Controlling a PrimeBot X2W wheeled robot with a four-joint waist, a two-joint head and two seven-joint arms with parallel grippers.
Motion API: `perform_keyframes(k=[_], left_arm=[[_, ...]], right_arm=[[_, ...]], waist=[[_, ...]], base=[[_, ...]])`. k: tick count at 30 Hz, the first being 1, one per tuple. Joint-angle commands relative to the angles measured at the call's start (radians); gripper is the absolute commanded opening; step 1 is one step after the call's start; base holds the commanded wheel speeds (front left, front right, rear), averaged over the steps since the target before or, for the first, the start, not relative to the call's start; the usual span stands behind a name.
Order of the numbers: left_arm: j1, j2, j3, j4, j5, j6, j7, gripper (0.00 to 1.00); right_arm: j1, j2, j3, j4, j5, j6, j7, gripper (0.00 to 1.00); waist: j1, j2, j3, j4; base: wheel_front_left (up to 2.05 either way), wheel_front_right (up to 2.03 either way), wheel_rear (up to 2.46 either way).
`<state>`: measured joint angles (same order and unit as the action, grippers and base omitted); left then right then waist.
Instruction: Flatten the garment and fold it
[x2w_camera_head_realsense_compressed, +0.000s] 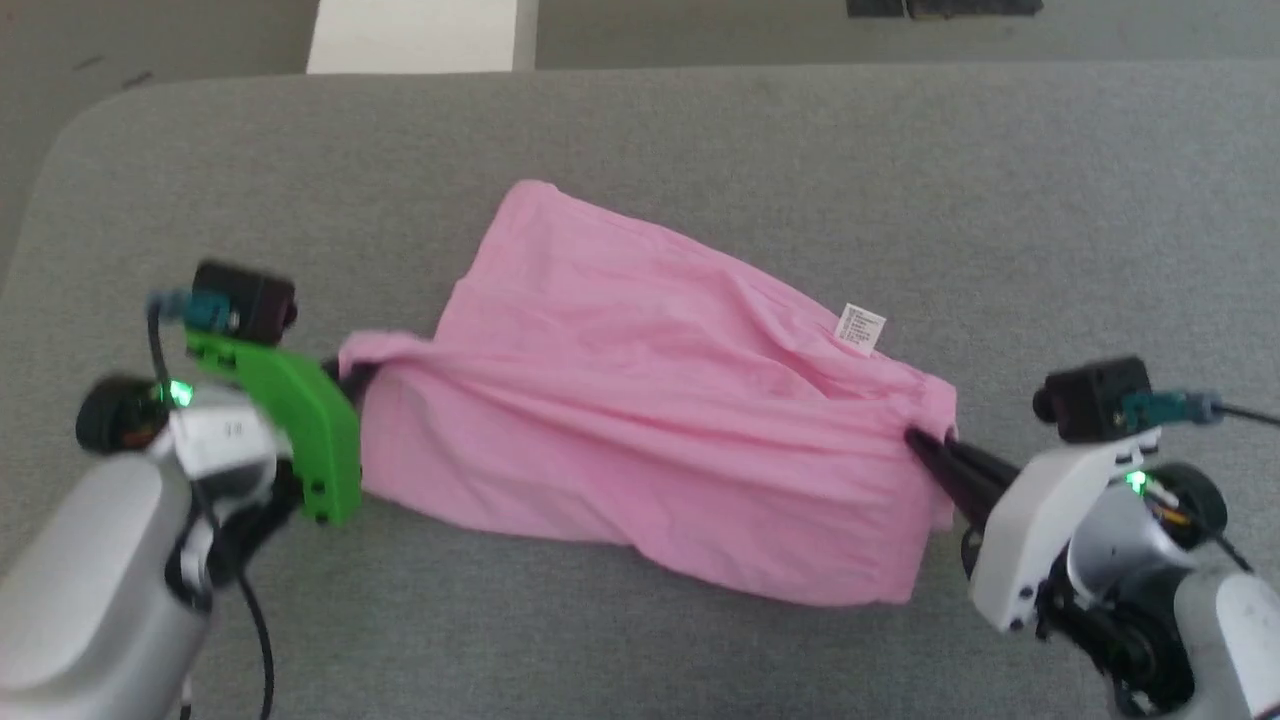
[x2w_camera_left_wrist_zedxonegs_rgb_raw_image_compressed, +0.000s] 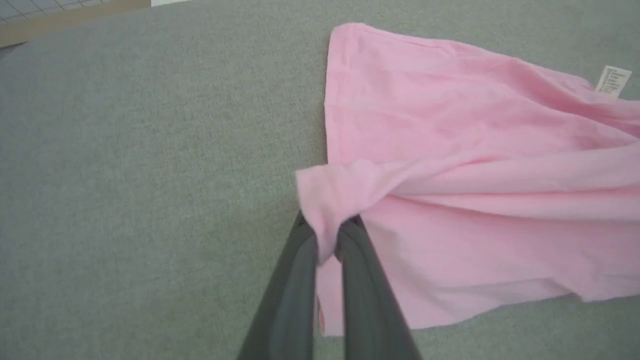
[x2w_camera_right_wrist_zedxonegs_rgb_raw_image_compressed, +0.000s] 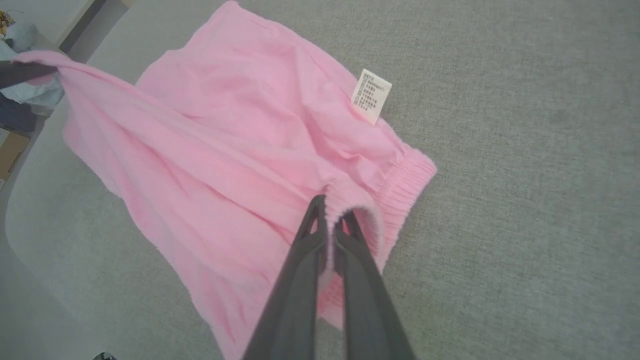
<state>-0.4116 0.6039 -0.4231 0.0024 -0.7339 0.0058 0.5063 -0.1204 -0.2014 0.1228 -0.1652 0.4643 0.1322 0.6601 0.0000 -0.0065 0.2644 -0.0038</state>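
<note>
The garment lies centred on the table. Left gripper is clamped on one corner and right gripper on the elastic band — open grey surface surrounds every edge.

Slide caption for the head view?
Left gripper and right gripper pinch opposite ends of the pink garment on a grey surface.

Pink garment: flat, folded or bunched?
Partly spread, not flat: the garment is stretched between left gripper and right gripper, both shut on its ends, with long creases running across it.

grey fabric tbl, pink garment on it
</note>
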Motion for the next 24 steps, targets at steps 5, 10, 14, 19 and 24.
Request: perform_keyframes(k=[5,10,14,19,24], left_arm=[[-0.235,-0.027,-0.033,0.138,0.016,-0.061,0.084,0.00],[-0.395,-0.045,-0.060,0.276,0.016,-0.098,0.146,0.00],[-0.489,-0.067,-0.077,0.385,0.014,-0.113,0.167,0.00],[-0.562,-0.094,-0.090,0.510,0.013,-0.123,0.148,0.00],[-0.591,-0.124,-0.101,0.627,-0.005,-0.129,0.133,1.00]], right_arm=[[-0.136,0.013,0.007,0.041,0.010,-0.002,-0.002,0.00],[-0.231,0.029,0.018,0.096,0.022,-0.002,-0.023,0.00],[-0.282,0.040,0.033,0.141,0.033,-0.002,-0.044,0.00],[-0.325,0.051,0.058,0.207,0.045,-0.002,-0.075,0.00],[-0.345,0.051,0.092,0.273,0.057,-0.002,-0.111,1.00]], waist=[[0.0000,0.0065,0.104,-0.074],[0.0000,0.0065,0.150,-0.117],[0.0000,0.0065,0.176,-0.143],[0.0000,0.0065,0.193,-0.165],[0.0000,0.0065,0.195,-0.172]], base=[[0.00,0.00,0.00],[0.00,0.00,0.00],[0.00,0.00,0.00],[0.00,0.00,0.00],[0.00,0.00,0.00]])
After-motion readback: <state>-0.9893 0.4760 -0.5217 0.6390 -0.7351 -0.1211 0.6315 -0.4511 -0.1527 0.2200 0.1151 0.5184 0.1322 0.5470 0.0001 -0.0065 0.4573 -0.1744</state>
